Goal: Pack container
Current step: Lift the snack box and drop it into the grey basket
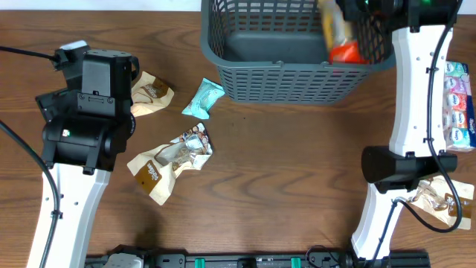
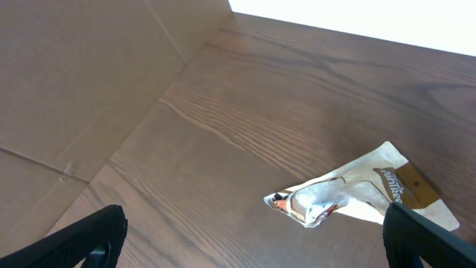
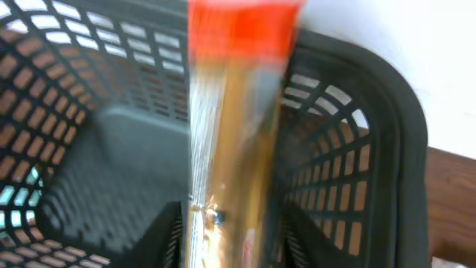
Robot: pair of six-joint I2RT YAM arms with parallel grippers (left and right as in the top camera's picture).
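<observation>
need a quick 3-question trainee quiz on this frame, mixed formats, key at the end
1. True or false: the teal packet lies on the table, outside the container.
2. Which arm grips the orange-topped packet? A) left B) right C) neither
3. Short answer: is the left end effector open or shut, and what lies under it?

Key
1. True.
2. B. The right end effector holds it over the container.
3. Open, above a tan-and-white packet on the table.
</observation>
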